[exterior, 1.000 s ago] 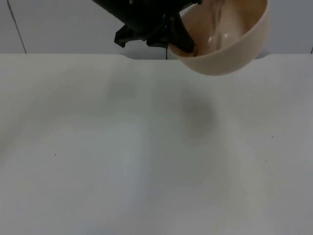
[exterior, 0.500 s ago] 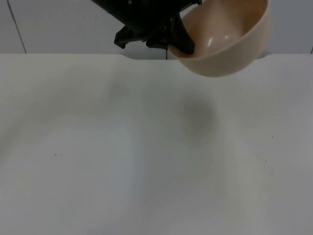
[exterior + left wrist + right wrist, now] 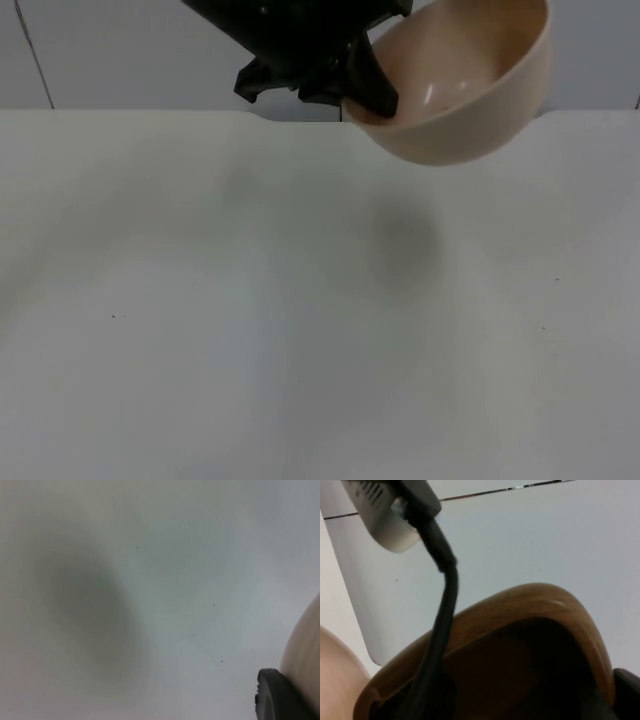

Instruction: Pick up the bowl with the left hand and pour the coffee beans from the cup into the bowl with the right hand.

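Bowl (image 3: 465, 100): beige, held up off the table (image 3: 300, 330), tipped, inside looks bare
Handling: rigid, smooth, prob light; rim pinch can slip, so keep it level
Left gripper (image 3: 368, 88): clamped on bowl rim, fingertip (image 3: 275, 697) against the wall
Cup (image 3: 520, 645): brown wooden, rim close to the wrist cam, beside bowl edge
Right gripper: fingers can't tell; you judge contents hidden

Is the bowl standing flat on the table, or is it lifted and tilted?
Lifted and tilted. The left gripper holds the bowl by its rim above the table, its opening leaning toward the camera.
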Motion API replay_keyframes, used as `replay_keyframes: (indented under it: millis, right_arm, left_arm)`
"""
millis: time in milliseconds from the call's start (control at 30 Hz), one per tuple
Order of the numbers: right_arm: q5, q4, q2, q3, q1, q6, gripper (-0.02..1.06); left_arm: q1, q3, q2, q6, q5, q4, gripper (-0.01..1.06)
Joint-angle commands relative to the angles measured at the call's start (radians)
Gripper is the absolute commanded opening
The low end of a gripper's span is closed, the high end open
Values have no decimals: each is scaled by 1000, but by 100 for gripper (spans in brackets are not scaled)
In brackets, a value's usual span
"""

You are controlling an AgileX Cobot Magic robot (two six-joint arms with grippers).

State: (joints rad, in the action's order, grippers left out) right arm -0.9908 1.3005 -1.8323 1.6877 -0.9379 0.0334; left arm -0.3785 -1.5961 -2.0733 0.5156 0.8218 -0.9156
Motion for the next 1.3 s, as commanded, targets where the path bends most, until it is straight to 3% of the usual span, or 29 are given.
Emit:
replay_keyframes:
  millis: [0, 267, 433, 700, 1267]
  right_arm:
    - [13, 10, -1, -5, -14, 12, 0]
    - [10, 10, -1, -5, -14, 96, 0]
    - [4, 45, -1, -5, -14, 111, 0]
    - [13, 64, 1, -5, -14, 111, 0]
    - [56, 183, -39, -46, 1, 184, 0]
  left_arm:
    - [-3, -5, -6, 5, 7, -15, 0]
    - [-3, -5, -17, 41, 6, -55, 0]
    - [26, -6, -17, 91, 6, -165, 0]
    - [99, -15, -19, 90, 55, -186, 0]
    - [90, -15, -19, 51, 16, -141, 0]
